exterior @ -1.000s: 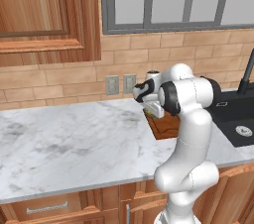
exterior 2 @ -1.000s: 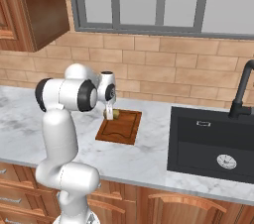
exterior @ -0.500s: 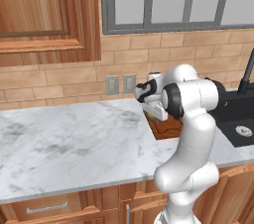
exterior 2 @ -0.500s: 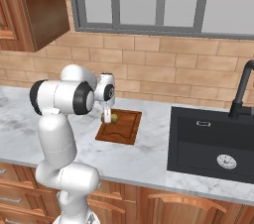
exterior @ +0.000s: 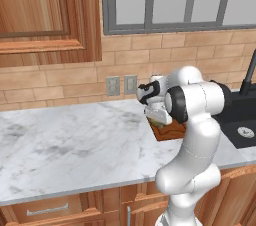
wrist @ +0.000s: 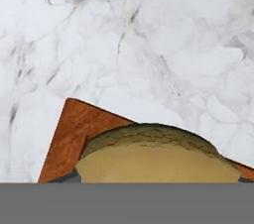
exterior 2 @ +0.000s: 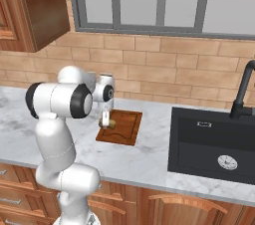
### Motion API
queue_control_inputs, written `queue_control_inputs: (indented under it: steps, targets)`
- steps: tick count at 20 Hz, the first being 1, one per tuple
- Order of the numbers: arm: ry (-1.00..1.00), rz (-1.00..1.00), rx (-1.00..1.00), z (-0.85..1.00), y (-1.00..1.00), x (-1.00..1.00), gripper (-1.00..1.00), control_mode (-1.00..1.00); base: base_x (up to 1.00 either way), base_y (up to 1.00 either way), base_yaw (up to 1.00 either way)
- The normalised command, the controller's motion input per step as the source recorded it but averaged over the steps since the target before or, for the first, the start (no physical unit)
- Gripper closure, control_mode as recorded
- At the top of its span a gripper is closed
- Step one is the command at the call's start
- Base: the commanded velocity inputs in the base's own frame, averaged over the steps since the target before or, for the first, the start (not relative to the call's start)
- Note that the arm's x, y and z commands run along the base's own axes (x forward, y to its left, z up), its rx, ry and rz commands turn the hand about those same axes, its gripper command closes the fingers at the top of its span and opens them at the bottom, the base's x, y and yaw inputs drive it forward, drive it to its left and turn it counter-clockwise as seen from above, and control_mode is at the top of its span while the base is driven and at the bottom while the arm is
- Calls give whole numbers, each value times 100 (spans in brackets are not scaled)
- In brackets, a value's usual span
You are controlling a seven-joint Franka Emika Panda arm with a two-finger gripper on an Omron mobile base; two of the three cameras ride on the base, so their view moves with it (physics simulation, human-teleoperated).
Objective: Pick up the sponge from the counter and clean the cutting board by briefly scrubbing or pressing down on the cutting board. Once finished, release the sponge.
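The counter (exterior 2: 149,162) is stretching as a wide marble slab across both base views, with the black sink (exterior 2: 214,142) sitting at about three o'clock of the work area in the right base view. The cutting board (exterior 2: 124,130) is lying flat on the marble just beside the sink, toward nine o'clock from it, and in the hand view its corner (wrist: 67,139) is poking out at about ten o'clock from the load.

The gripper (exterior 2: 106,121) is hanging over the board's far-left corner, and its jaws are pinching the sponge (exterior 2: 110,124) at a narrow setting; the yellow block is bulging large at six o'clock in the hand view (wrist: 158,161). From these views I cannot tell whether the sponge is touching the wood or riding just above it.

The risk, as I judge it, is coming from position: the sponge is sitting close to the board's edge, so a scrub stroke toward nine o'clock could be sliding it off onto the marble. Pressing hard on a corner could also be tipping or shoving the board toward the sink, and a soft sponge could be squeezing out of the grip.
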Motion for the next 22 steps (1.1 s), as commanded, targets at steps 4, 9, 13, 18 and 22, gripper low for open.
queue_control_inputs:
  steps: [4,9,13,18,22]
  targets:
    - [0,-1,0,-43,0,-95,100,-100,0,0,0]
    - [0,-2,1,-36,0,-90,100,-100,0,0,0]
    - [0,-2,6,-36,0,-89,100,-100,0,0,0]
    - [3,-2,7,-29,4,-82,100,-100,0,0,0]
    - [8,1,1,18,57,-9,100,-100,0,0,0]
